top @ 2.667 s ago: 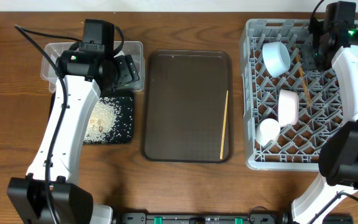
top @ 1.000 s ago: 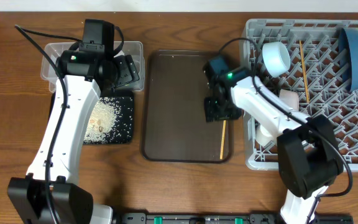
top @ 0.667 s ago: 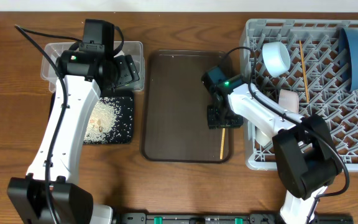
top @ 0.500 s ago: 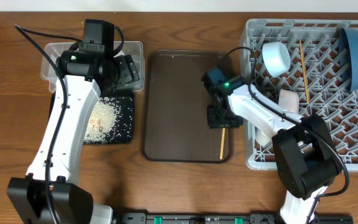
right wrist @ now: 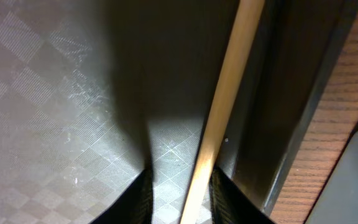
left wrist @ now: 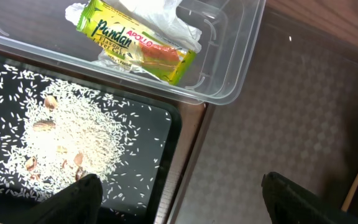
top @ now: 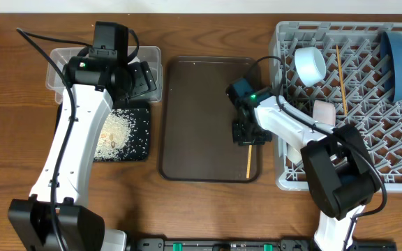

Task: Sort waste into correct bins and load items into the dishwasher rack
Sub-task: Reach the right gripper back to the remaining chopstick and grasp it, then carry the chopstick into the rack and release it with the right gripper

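From overhead: shows the left tool [top: 144, 78] above a corner of the tub [top: 54, 70], next to the black tray [top: 142, 150] scattered with rice [top: 117, 132]. Puts the right tool [top: 250, 134] low on the brown tray [top: 201, 118], over one chopstick [top: 249, 160] lying along its right edge. The other chopstick [top: 340, 70] and the dish [top: 396, 59] already sit in the rack [top: 368, 174].

From the left wrist: finds fingers [left wrist: 82, 196] spread wide, gripping nothing (wrapper [left wrist: 135, 42] and napkin [left wrist: 166, 18] lie in the tub).

From the right wrist: catches fingers [right wrist: 135, 199] straddling the chopstick, parted and not yet clamped, with a gap left on one side.
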You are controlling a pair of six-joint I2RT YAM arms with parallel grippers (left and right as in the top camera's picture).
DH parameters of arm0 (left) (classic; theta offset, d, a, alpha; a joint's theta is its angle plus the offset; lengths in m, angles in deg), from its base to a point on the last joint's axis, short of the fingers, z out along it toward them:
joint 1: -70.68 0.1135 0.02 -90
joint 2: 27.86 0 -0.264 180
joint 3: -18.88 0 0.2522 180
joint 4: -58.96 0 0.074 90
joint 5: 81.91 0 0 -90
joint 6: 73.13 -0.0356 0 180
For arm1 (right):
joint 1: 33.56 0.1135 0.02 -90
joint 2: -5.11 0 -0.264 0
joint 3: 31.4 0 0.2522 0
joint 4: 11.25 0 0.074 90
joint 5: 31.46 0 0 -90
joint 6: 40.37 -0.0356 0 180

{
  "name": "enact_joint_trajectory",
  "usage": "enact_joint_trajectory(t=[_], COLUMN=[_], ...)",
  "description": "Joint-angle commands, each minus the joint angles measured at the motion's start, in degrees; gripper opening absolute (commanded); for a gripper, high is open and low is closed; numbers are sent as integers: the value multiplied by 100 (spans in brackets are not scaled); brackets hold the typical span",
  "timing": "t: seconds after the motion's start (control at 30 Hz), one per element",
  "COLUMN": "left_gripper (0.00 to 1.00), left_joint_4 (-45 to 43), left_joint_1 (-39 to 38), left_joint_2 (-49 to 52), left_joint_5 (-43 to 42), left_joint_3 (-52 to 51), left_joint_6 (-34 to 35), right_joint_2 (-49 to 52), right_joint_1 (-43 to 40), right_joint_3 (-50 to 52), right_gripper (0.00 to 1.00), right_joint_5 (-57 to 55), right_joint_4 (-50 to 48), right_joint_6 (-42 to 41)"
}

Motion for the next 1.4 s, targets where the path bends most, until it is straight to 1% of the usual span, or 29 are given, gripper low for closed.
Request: enact_joint_trajectory(t=[0.0,0.1,0.13,0.17,0.4,0.5,0.67,0.73,0.83,0.97,1.03,1.23,1.37], left_gripper=[85,85,85,85,85,85,85,85,85,85,85,85,85], left_joint_4=[17,17,17,17,17,17,17,17,17,17,17,17,17], left_joint_1=[17,17,17,17,17,17,17,17,17,17,17,17,17], left_joint_2=[-72,-72,-72,-72,-72,-72,-72,-72,-72,-72,-72,-72,-72], left_joint_5=[52,52,52,52,52,52,52,52,52,52,52,52,52], left_joint_3=[94,94,94,94,94,94,94,94,94,94,94,94,94], left_joint_6=[-7,-7,-7,-7,-7,-7,-7,-7,-7,-7,-7,-7,-7], right_joint_2=[179,179,179,179,164,26,-361,-535,-807,-1172,-1261,-1200,-1091], right_joint_1=[-46,-44,-44,-42,-44,-44,-50,-83,-192,-570,-868,-1954,-2618], right_joint_3=[31,31,26,15,-315,-730,-1989,-2529,-3034,-3248,-3248,-3139,-3121], right_gripper=[20,10,2,1,1,1,1,1,1,1,1,1,4], right_joint_5=[81,81,81,81,151,168,94,-201,-732,-1714,-1958,-1978,-1646], right_joint_4=[-15,-24,-15,-9,111,269,804,1019,1137,1180,1215,1185,1049], right_joint_6=[57,59,72,92,450,861,1617,1709,2105,2413,2638,3622,3886])
